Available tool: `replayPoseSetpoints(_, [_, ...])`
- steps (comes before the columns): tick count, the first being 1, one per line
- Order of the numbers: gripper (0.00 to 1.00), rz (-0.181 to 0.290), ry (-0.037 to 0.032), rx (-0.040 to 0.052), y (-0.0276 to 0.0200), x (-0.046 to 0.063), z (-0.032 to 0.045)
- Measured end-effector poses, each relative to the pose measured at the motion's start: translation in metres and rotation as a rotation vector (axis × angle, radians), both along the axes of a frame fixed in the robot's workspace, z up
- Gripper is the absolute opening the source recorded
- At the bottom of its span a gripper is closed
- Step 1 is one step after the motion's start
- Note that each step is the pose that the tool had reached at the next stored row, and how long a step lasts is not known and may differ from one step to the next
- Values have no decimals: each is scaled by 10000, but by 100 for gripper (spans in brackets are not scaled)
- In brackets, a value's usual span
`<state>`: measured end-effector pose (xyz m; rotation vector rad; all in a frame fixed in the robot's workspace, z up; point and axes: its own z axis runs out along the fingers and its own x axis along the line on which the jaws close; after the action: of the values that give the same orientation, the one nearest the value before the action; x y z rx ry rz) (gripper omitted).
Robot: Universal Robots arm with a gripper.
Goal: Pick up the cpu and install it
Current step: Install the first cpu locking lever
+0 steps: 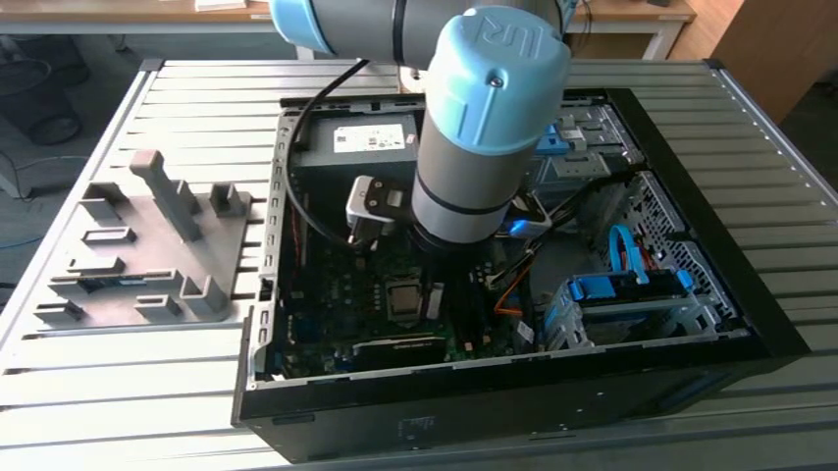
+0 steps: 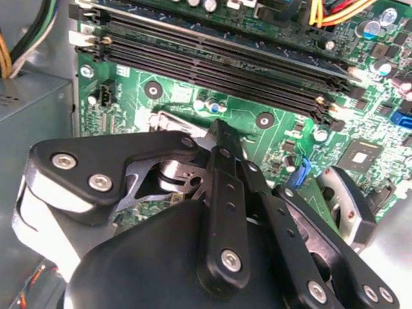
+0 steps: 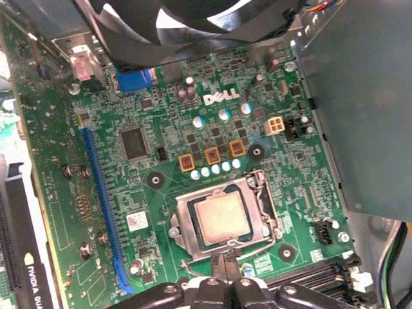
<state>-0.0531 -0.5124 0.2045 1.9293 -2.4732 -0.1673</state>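
Cpu [image 3: 222, 217] seated in socket [image 3: 182, 222], lower centre of first wrist view, frame around it. My gripper [image 3: 226, 262] just beside socket edge, fingers pressed together, holding nothing. Install step looks unfinished; I judge move lower at socket edge next.

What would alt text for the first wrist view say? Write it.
A tan-silver cpu sits in its metal socket frame on a green motherboard, with the gripper closed just beside the socket. A long blue slot runs alongside.
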Motion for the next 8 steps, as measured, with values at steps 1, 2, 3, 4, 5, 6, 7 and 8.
replayPoseSetpoints(1, [10,9,0,2,-9,0,-7])
replayPoseSetpoints(2, [10,18,0,1,-17,-1,-14])
replayPoseSetpoints(3, [10,27,0,1,-25,-1,-21])
replayPoseSetpoints(4, [10,38,0,2,-30,-1,-28])
replayPoseSetpoints(5, [10,49,0,2,-34,-1,-33])
replayPoseSetpoints(6, [10,61,-1,3,-38,0,-38])
replayPoseSetpoints(7, [10,72,-1,3,-44,0,-43])
replayPoseSetpoints(8, [10,82,0,2,-51,0,-49])
